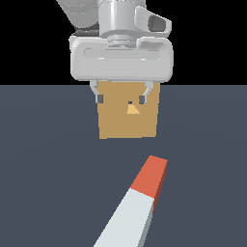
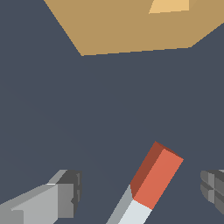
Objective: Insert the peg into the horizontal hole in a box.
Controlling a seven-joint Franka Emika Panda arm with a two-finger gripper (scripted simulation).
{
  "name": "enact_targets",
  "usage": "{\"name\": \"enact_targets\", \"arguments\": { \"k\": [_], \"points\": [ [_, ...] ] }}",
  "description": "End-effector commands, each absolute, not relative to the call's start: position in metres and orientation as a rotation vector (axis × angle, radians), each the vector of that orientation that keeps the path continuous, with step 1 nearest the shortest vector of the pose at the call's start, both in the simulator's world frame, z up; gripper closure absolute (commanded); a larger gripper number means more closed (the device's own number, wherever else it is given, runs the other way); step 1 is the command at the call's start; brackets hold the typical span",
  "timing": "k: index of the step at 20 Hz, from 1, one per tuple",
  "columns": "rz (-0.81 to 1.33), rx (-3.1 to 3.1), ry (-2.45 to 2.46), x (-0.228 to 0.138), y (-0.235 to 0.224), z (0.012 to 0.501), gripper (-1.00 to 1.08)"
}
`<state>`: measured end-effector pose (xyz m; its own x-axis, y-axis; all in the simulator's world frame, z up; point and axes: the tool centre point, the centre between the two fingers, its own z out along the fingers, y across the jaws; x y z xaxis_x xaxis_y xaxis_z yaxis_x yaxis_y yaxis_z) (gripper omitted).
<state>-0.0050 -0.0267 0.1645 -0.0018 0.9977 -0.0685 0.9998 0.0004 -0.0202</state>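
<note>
One peg (image 1: 137,202) lies flat on the worktop (image 1: 48,169) nearest me, red end aimed toward the single box (image 1: 127,118) beyond, well apart. Gripper (image 1: 122,98) hangs above, jaws spread, empty. To grasp well: turn jaws square across the peg's slant, then descend. One hole (image 1: 132,109) faces forward.
</note>
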Motion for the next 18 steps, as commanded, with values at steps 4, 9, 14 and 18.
{"name": "enact_targets", "arguments": {
  "k": [4,9,14,18],
  "points": [
    [-0.096,2.207,2.186,-0.004,-0.03,0.163,-0.92],
    [-0.084,2.279,2.117,0.002,-0.052,0.151,-0.92],
    [-0.061,2.415,1.972,0.009,-0.097,0.128,-0.92],
    [-0.036,2.546,1.815,0.01,-0.142,0.103,-0.92]
  ]
}}
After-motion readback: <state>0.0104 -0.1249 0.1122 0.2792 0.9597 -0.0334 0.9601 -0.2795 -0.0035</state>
